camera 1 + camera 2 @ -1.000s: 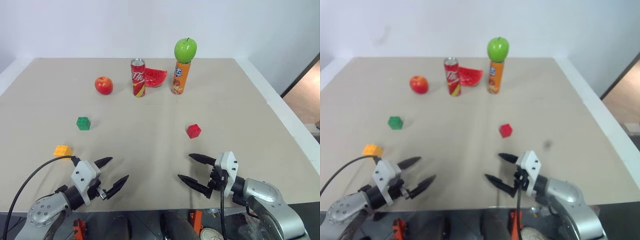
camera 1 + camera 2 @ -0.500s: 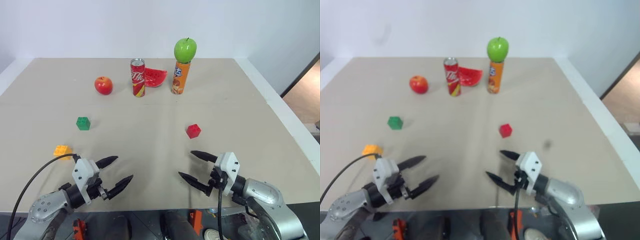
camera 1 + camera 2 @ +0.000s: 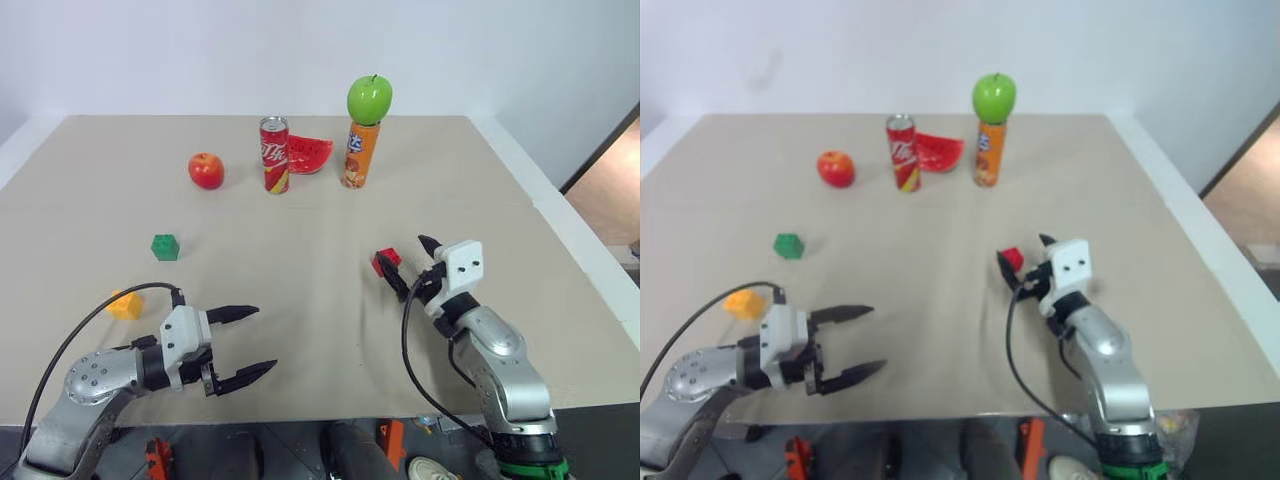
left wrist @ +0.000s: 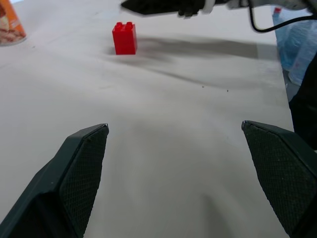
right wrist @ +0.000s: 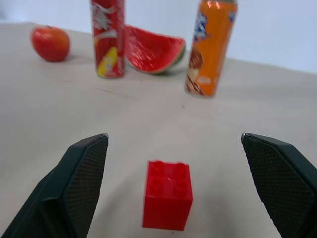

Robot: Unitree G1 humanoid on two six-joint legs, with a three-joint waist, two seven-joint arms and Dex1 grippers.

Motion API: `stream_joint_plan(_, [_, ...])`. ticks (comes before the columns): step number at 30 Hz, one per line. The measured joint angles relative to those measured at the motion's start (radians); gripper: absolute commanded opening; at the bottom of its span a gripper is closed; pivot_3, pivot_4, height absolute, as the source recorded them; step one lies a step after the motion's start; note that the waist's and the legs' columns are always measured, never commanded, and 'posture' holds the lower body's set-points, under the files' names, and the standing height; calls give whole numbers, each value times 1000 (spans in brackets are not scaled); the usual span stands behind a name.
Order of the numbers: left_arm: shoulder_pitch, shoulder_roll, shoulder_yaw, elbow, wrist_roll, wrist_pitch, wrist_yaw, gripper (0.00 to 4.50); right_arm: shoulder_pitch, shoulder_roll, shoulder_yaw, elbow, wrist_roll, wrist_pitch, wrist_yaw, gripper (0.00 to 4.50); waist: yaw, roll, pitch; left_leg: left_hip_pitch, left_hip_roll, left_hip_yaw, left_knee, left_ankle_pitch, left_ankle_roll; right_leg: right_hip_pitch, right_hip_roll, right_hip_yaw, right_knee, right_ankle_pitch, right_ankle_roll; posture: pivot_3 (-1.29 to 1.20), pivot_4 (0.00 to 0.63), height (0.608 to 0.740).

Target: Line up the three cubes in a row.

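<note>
the small red studded plastic cube (image 5: 167,194) sits on the beige table (image 3: 300,220) at ten o'clock of the spread right gripper (image 3: 410,265). it looks light, stiff, slick: pinch its flat sides. left gripper (image 3: 243,345) spread, empty.

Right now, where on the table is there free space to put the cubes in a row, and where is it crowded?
The bare middle of the table is free, between the green cube and the red cube, in front of the soda can. It is crowded at the far edge, around the can, watermelon slice and orange can. The open right gripper stands around the red cube.
</note>
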Motion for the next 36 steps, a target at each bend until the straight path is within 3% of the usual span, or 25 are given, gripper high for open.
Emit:
stream_joint_plan(19, [0,-4,-33,0,6,3,26,4463,-59,30,-3,132,34,75,22,4500,1,0,0,0,0,-1,0,0,0,0,1,-1,0,0,0,0,150,740])
stream_joint_plan(20, [1,-4,-33,0,7,3,27,4500,-60,30,-4,134,37,76,22,4076,1,0,0,0,0,-1,0,0,0,0,0,-1,0,0,0,0,150,740])
stream_joint_plan(22, [4,-4,-34,0,10,3,28,4500,-66,34,-4,147,39,76,20,3679,1,0,0,0,0,-1,0,0,0,0,1,-1,0,0,0,0,150,740])
stream_joint_plan(29, [5,-10,-33,5,20,0,32,4500,-71,49,-10,158,55,88,17,1256,1,1,0,0,0,-1,0,0,0,0,0,0,0,0,0,0,150,740])
stream_joint_plan(36, [9,-28,-31,14,21,1,58,4500,-81,22,0,157,54,103,41,1235,1,1,0,0,0,0,0,0,0,0,0,0,0,0,0,0,150,740])
